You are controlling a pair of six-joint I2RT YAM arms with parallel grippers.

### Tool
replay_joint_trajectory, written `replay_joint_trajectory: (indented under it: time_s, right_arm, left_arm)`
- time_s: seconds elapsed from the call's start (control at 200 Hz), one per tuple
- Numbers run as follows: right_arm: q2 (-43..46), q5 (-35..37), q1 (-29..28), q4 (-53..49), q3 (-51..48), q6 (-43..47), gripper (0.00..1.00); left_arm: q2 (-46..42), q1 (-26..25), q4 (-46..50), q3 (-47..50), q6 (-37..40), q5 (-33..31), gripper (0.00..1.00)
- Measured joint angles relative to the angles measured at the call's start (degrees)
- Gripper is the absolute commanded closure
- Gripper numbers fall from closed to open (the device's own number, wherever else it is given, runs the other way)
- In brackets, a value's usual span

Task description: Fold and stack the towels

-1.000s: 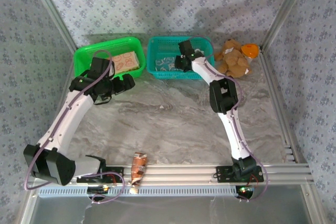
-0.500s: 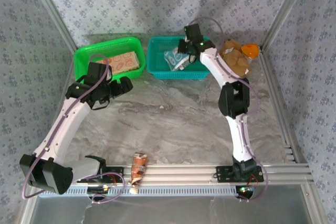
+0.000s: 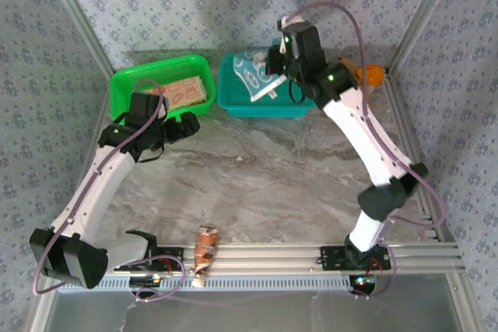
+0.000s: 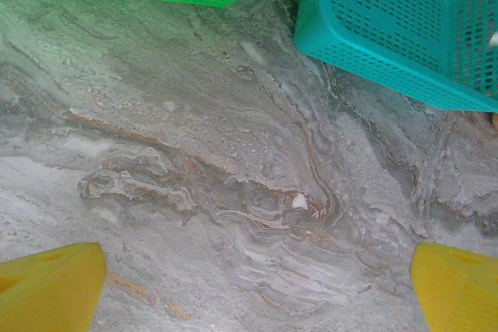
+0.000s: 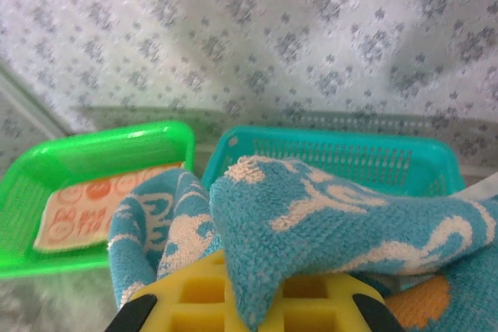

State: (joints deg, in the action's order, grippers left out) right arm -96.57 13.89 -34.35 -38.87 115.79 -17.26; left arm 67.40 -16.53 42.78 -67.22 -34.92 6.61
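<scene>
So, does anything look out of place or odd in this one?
One thing: a small brown crumpled object lies across the metal rail at the near edge, between the arm bases, away from the green basket and teal basket. Too small to identify.

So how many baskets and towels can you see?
Baskets: 2, green basket and teal basket.
Towels: 2, teal towel in the right claw, peach towel in the green basket.
Total: 4; the orange thing far right is too hidden to name.
</scene>
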Motion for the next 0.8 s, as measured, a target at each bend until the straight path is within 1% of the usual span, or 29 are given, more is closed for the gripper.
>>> replay_joint_trajectory:
  time_s: [0.065,0.155,0.255,0.34,0.455,0.64,0.71,0.735,0.755,0.78,0.8]
  right_arm:
    - [5.62,1.03,-2.78,0.76,-8.13,-1.51,1.0]
    - [13.25,2.29,-6.58,3.93,-22.32,-4.52,1.0]
    - [17.05,2.89,-9.29,7.98,-35.17,-9.94,1.0]
    - [16.09,2.86,-10.01,11.34,-42.73,-15.52,1.0]
    - [12.26,2.54,-10.23,17.09,-49.81,-21.27,1.0]
    - [3.5,0.79,-9.92,25.64,-53.88,-28.61,1.0]
    - [0.63,-0.35,-9.51,27.85,-53.88,-30.08,0.9]
    - [-0.24,-0.85,-9.29,28.39,-53.83,-30.34,0.83]
    - [-0.83,-1.33,-9.09,28.59,-53.72,-30.49,0.73]
    - [-1.64,-1.95,-8.81,28.83,-53.59,-30.86,0.63]
    - [-2.14,-2.43,-8.52,28.89,-53.42,-30.82,0.6]
  left_arm:
    - [0.0,0.0,-0.04,0.02,0.63,0.31,0.0]
    - [-0.02,0.0,-0.39,0.52,1.38,0.55,0.0]
    - [-0.13,0.0,-0.44,1.88,1.88,1.07,0.0]
    - [-0.59,0.0,-0.37,3.32,1.92,1.51,0.0]
    - [-2.58,-0.11,-0.31,6.69,1.79,1.77,0.01]
    - [-6.51,-2.32,-0.48,13.05,-1.09,1.81,0.03]
    - [-7.67,-4.17,-1.01,15.76,-3.26,1.84,0.06]
    - [-7.85,-5.07,-1.25,16.61,-3.93,1.79,0.07]
    - [-7.91,-5.9,-1.51,17.22,-4.81,1.7,0.09]
    - [-7.87,-6.95,-1.95,17.94,-5.68,1.7,0.1]
    - [-7.74,-7.89,-2.4,18.47,-6.16,1.57,0.12]
